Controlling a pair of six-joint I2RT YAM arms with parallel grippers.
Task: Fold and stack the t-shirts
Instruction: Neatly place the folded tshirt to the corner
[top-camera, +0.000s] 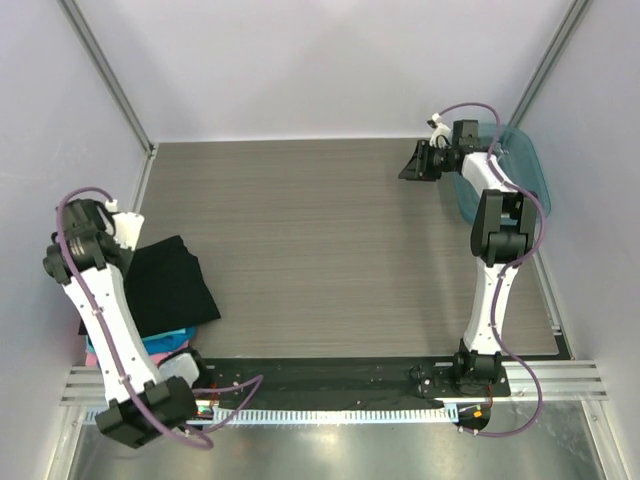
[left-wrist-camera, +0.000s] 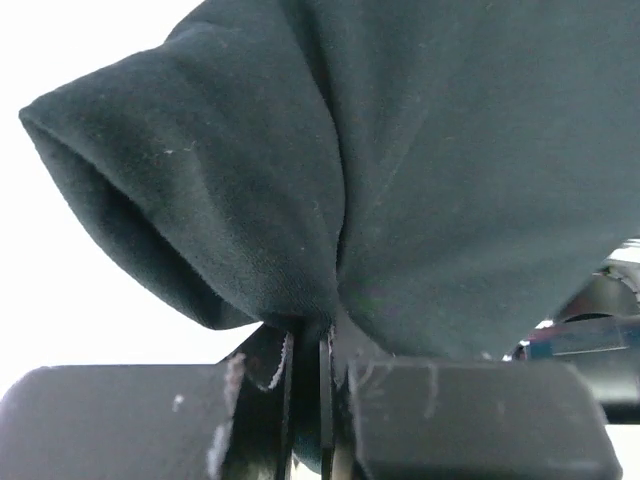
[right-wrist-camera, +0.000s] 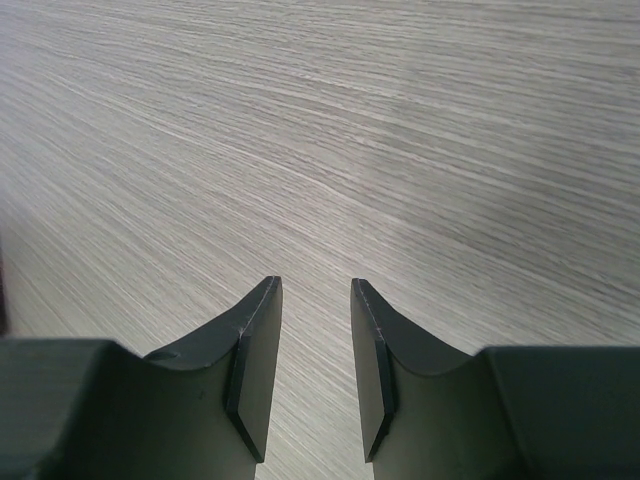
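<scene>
The black t-shirt (top-camera: 172, 283) lies folded at the table's left edge, on top of a stack of folded tees; turquoise (top-camera: 170, 338) and pink (top-camera: 163, 355) edges show under it. My left gripper (left-wrist-camera: 315, 350) is shut on a fold of the black t-shirt (left-wrist-camera: 420, 180), which fills the left wrist view. Its chest mark and neck tag are hidden. My right gripper (top-camera: 415, 162) is open and empty at the far right of the table, its fingers (right-wrist-camera: 255, 360) just above bare wood.
A translucent teal plastic tray (top-camera: 525, 160) stands at the far right, behind the right arm. Grey walls close in the table on the left, back and right. A black strip and metal rail run along the near edge (top-camera: 330, 375).
</scene>
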